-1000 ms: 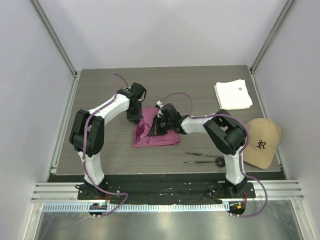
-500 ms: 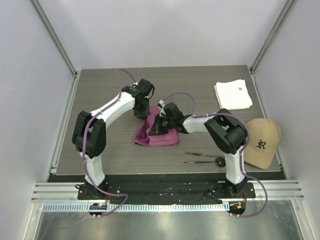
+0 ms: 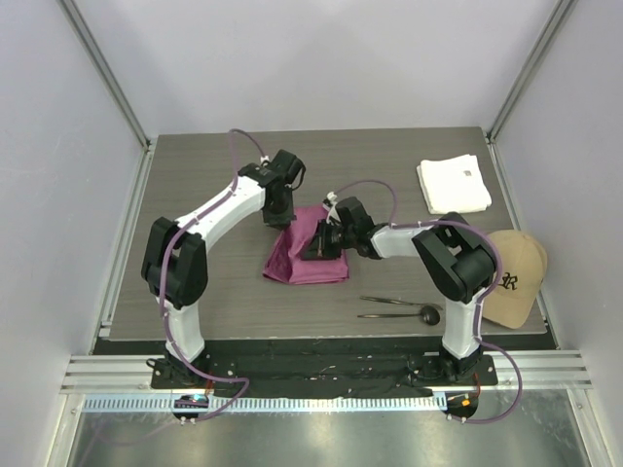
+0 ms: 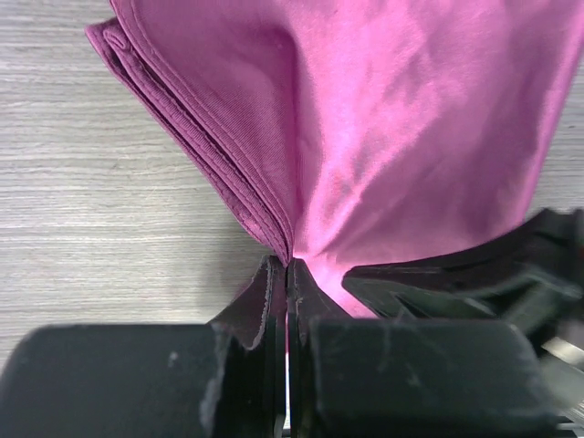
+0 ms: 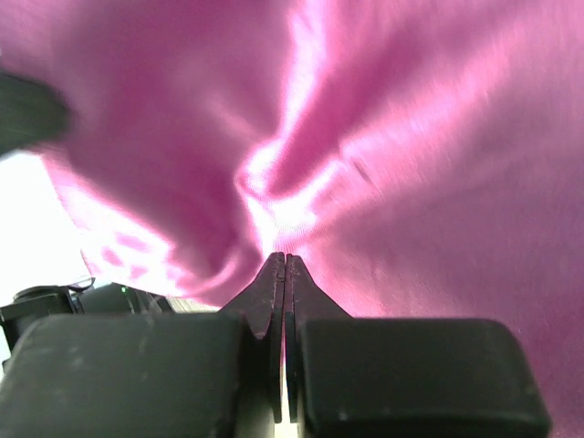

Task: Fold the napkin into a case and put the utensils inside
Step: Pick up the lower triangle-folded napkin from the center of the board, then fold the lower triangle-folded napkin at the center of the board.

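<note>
Grey wood-grain table (image 3: 195,195), walled on three sides, carries the whole job, and it is roughly at its midpoint. The napkin (image 3: 307,258) lies mid-table as a rumpled, layered bundle, not a long flat case. From the left wrist, several stacked hems run away from the fingertips, so some folds are made.

The left gripper (image 4: 286,265) has its fingers pressed together on those hems at the bundle's far corner. The right gripper (image 5: 284,257) pinches a ridge of cloth just to the right of the left fingers, its dark body close beside them, so there is little slack between the two.

The utensils (image 3: 394,306) lie untouched nearer the arm bases, to the right of the right fingers and well apart from the cloth; nothing is inserted.

Bare table opens to the left of the left fingers and beyond them. To the right of the right fingers a white cloth (image 3: 455,184) and a cap (image 3: 511,277) crowd the edge — I judge the left side safer for laying the cloth out.
</note>
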Tool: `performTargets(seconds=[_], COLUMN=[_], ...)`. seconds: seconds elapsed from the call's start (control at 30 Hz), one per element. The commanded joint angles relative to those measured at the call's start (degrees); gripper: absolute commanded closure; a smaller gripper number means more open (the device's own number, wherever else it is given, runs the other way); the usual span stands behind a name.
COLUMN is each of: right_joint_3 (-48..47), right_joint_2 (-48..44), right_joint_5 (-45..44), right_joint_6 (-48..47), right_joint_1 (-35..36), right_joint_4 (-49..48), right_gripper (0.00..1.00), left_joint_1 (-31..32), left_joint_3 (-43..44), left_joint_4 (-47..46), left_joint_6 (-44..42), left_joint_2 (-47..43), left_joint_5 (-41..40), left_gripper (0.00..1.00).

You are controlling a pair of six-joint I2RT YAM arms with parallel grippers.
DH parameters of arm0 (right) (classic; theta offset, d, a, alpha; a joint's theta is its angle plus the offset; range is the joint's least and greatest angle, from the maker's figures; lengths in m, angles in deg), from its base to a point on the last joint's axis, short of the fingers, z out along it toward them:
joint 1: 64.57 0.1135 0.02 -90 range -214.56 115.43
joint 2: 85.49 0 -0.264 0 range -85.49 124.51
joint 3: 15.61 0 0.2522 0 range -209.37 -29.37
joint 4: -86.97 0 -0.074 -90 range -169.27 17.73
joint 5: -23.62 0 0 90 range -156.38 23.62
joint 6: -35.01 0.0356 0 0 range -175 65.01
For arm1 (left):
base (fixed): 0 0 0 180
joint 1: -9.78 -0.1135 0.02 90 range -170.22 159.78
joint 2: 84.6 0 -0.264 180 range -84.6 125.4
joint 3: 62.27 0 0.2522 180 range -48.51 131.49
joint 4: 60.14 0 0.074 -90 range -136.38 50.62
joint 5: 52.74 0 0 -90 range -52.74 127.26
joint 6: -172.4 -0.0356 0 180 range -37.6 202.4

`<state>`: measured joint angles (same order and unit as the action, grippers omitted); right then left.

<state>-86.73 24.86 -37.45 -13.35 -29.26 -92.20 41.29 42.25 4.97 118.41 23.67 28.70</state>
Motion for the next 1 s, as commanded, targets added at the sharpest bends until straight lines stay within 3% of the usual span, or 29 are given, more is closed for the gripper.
performTargets(seconds=[0.0, 0.4, 0.53, 0.73, 0.83, 0.97], right_joint_3=[2.4, 3.5, 6.1, 7.4, 8.6, 5.0], right_joint_2=[0.8, 1.5, -2.1, -11.3, -14.8, -12.1], right_joint_5=[1.0, 1.0, 2.6, 1.0, -1.9, -0.8], right_joint_6=[1.8, 1.9, 7.2, 3.8, 1.1, -2.4], right_joint_1=[0.5, -0.1, -3.7, -9.5, -12.0, -14.6], right_joint_4=[-4.9, -5.8, -8.0, 1.6, 3.3, 6.2], right_gripper=[0.99, 0.99, 0.99, 0.97, 0.90, 0.87], left_joint_1=[2.0, 9.0, 10.9, 11.6, 11.5, 11.6], left_joint_3=[4.8, 16.3, 16.9, 14.9, 13.9, 13.0], left_joint_4=[2.3, 9.8, 9.8, 7.8, 5.9, 4.9], left_joint_6=[2.3, 7.1, 8.3, 9.3, 9.3, 9.6], left_joint_2=[1.0, 11.7, 13.1, 13.0, 13.0, 13.7], left_joint_5=[-2.8, -8.4, -10.9, -12.1, -12.7, -13.1], left_gripper=[1.00, 1.00, 1.00, 1.00, 1.00, 1.00])
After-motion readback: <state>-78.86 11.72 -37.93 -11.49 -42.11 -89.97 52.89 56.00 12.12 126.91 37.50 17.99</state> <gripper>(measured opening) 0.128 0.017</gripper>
